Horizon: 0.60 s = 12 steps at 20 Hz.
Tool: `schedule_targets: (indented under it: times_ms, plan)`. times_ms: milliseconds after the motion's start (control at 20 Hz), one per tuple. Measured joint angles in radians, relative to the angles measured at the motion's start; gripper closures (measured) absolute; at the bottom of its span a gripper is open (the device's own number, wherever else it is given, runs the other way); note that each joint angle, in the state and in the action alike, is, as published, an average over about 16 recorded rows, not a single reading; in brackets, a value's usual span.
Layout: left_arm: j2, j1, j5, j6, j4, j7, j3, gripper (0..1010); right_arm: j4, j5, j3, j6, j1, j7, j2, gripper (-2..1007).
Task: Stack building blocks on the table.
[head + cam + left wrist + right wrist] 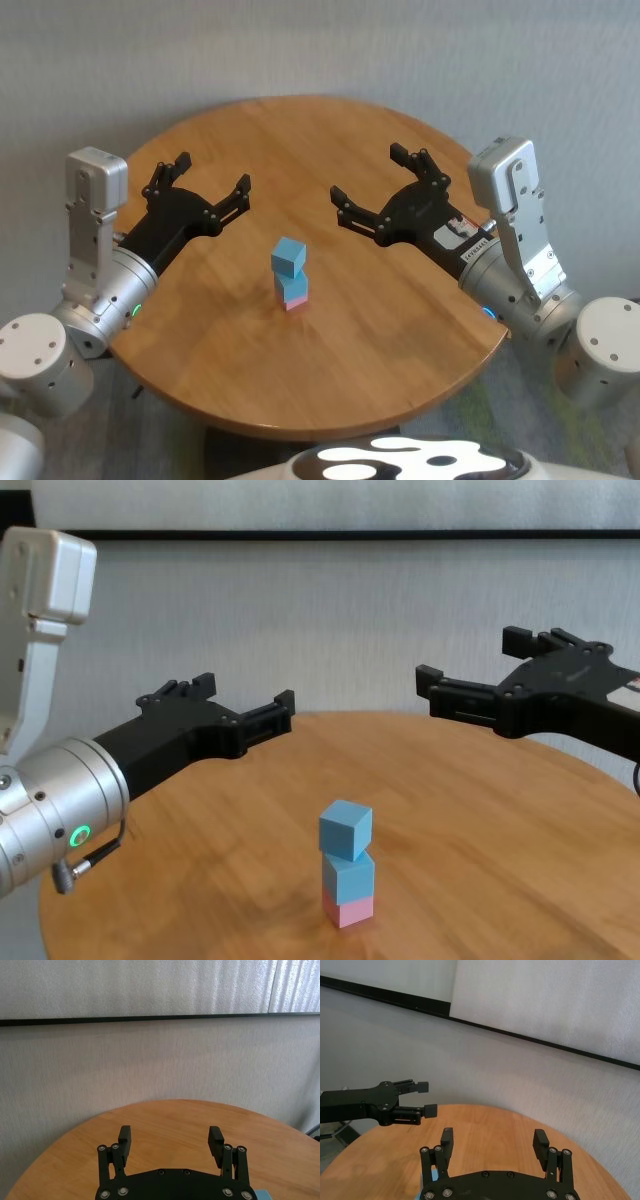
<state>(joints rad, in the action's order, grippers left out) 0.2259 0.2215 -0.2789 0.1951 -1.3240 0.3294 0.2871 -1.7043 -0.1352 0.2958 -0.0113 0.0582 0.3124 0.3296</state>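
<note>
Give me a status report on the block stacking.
Left claw and right claw open, empty, above table. Three blocks stacked, pink at bottom, top one twisted. Nothing in the way.

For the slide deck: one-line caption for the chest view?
Three-cube stack, pink under two blues, on the round table; left gripper and right gripper open alongside.

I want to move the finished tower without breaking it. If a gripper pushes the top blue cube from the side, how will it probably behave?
The top blue cube sits twisted on the blue cube below, so it would probably slide or topple off. The pink cube gives a narrow base, so the whole stack may tip. The cubes look rigid and light. Both the left gripper and the right gripper hang open, away from the stack.
</note>
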Motion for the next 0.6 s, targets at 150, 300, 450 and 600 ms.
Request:
schedule_targets:
  times_ms: [150,300,450,600]
  plan:
    - [0.001,0.000,0.000,0.000,-0.002,0.000,0.001,10,0.000,0.000,0.000,0.000,0.000,-0.001,0.000,0]
    - [0.002,-0.001,0.000,0.000,-0.002,0.000,0.001,10,0.000,0.001,-0.001,0.000,0.000,-0.001,0.000,0]
    - [0.002,-0.001,0.000,0.000,-0.003,0.000,0.002,10,0.001,0.001,-0.001,0.000,0.000,-0.002,0.000,0]
    - [0.002,-0.001,0.000,0.000,-0.003,0.000,0.002,10,0.001,0.001,-0.001,0.000,0.000,-0.002,-0.001,0]
